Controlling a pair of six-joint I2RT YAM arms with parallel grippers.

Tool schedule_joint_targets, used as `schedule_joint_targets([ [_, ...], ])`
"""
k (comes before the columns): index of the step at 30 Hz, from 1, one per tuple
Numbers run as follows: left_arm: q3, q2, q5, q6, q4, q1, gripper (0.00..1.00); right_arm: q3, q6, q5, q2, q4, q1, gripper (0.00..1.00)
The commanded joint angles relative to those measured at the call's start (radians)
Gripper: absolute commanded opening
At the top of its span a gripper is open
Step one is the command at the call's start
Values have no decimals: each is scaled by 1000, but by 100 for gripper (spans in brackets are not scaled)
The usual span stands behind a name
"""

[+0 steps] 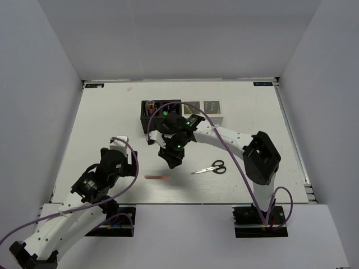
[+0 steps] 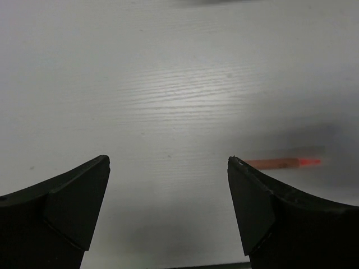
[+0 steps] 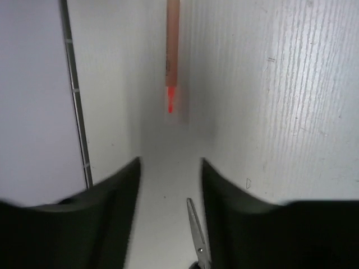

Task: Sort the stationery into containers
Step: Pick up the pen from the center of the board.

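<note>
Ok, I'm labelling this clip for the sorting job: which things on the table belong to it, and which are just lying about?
Belong to the job:
row of containers
stationery already in its black end
scissors
orange-pink stick

Just lying about:
purple cables
small labels at the far corners

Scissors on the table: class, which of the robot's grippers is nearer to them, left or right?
Right. The right gripper hovers just beside the blade tips of the scissors; the left gripper is far off, beyond the pink stick.
</note>
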Motion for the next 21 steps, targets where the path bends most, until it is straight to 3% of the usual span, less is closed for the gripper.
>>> schedule_joint_targets([
  [1,41,-20,-164,-66,-48,51,95,60,83,116,47,27,42,41],
  [3,47,-38,-303,-97,-67,66,81,124,94,145,93,-1,92,21],
  [5,50,-69,-365,-121,-99,65,61,178,120,154,130,-13,123,21],
  [8,32,-143,-425,-146,-108,66,48,228,149,179,196,-7,167,28],
  [11,30,-199,-493,-178,-134,68,47,277,177,217,239,-7,203,36],
  [14,29,-232,-513,-186,-142,66,57,299,189,260,265,-4,227,42],
  [15,30,-233,-516,-192,-145,66,64,299,192,269,266,-3,232,42],
  [21,38,-236,-524,-203,-157,68,72,325,201,360,317,-10,269,45],
])
